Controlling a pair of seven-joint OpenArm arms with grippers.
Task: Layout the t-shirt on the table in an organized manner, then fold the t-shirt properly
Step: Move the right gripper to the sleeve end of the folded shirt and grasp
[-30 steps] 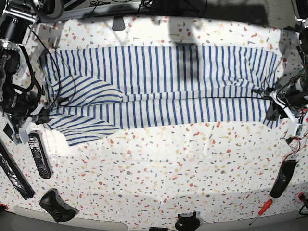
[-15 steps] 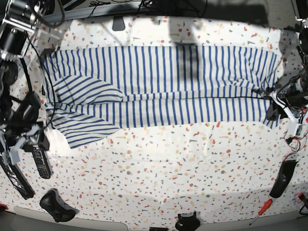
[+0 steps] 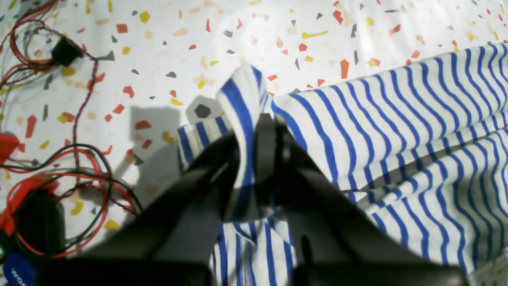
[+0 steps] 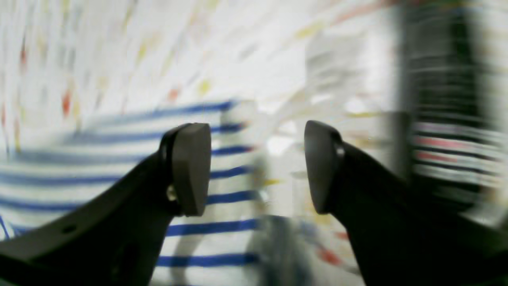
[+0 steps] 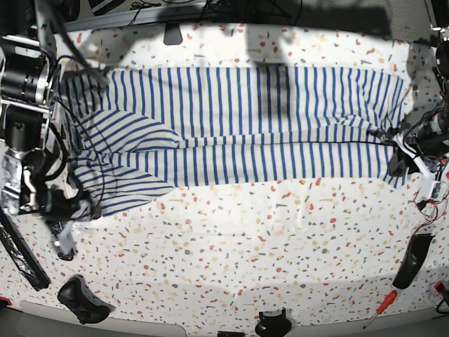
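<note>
The t-shirt [image 5: 231,119], white with blue stripes, lies folded lengthwise across the far half of the table [image 5: 231,239]. My left gripper [image 5: 397,159] is at the shirt's right front corner. In the left wrist view it [image 3: 254,123] is shut on a bunched fold of the t-shirt [image 3: 397,139]. My right gripper [image 5: 70,207] hangs by the shirt's left front sleeve corner. In the blurred right wrist view it [image 4: 256,169] is open and empty, with striped cloth [image 4: 119,167] below its left finger.
A remote control [image 5: 64,244] and a long black bar [image 5: 21,256] lie under the right arm. A game controller [image 5: 83,300], a black mount [image 5: 272,324], a red screwdriver [image 5: 382,305] and a black handle [image 5: 412,260] line the front. Loose wires [image 3: 59,178] lie beside the left gripper.
The right arm has swung from the shirt's left edge toward the front, then right to the sleeve corner, still moving fast. The left gripper and the shirt have stayed put.
</note>
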